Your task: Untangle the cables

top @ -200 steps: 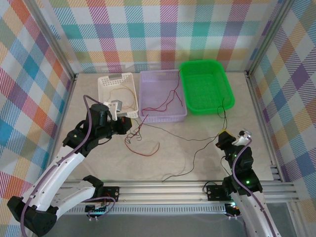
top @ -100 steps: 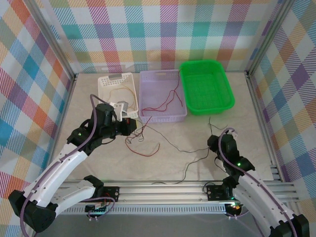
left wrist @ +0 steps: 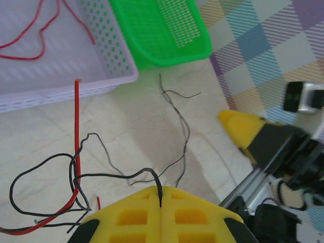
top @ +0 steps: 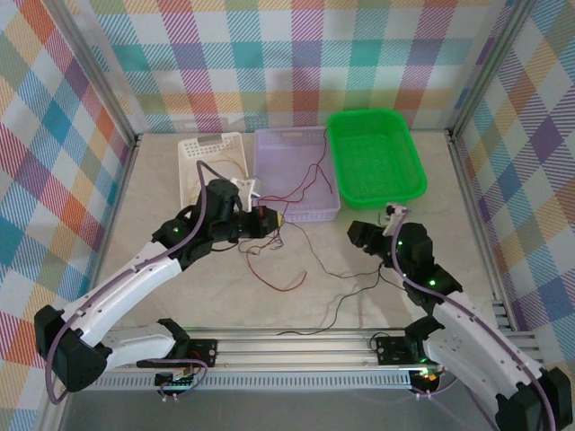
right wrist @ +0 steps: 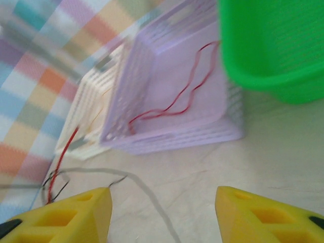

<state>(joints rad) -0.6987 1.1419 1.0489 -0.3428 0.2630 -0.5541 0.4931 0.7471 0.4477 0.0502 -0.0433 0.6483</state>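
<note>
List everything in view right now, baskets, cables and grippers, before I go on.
white basket: one, cream-white, far left of the table
lavender basket: one, pale purple, far middle
green basket: one, bright green, far right
yellow cable: one, yellow-orange, inside the white basket
stored red cable: one, red, lying in the lavender basket
loose red cable: one, red, in the tangle before the lavender basket
black cable: at least one, black, from the tangle across the table
table: one, beige
left gripper: one, yellow fingers, shut on the black cable
right gripper: one, yellow fingers, open above the table
</note>
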